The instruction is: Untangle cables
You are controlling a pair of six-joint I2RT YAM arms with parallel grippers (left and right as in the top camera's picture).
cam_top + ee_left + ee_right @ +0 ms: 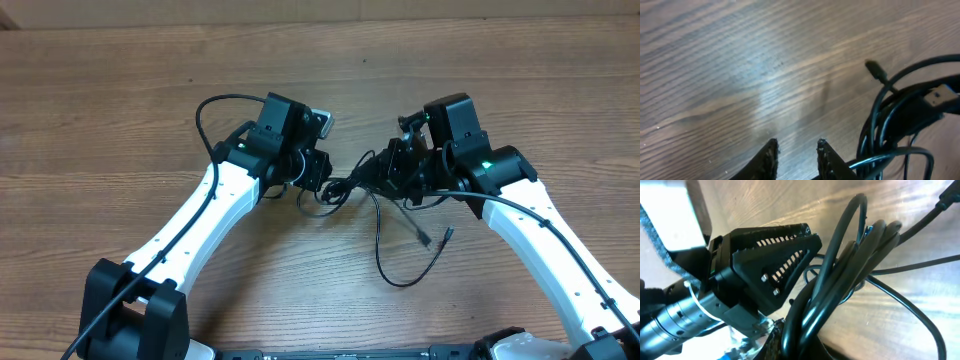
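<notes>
Black cables (352, 186) bunched between two arms on a wood-grain tabletop (120, 90)

The cables are thin, glossy black cords, with several strands looped into one tight bundle at mid-tabletop, between the left jaws and the right jaws. Loose strands trail from the bundle toward the near edge. One sweeps out in a wide curve, and two ends lie near each other, each tipped with a small plug (425, 238). In the left wrist view a flat plug (941, 96) with a tan, metallic-looking end sits against the bundle, and a dark plug (876, 71) sticks out in the air beside it. The left jaws stand narrowly apart with nothing between their fingers (767, 161) — the cables pass just beside them. The right jaws are closed on the bundle.
</notes>
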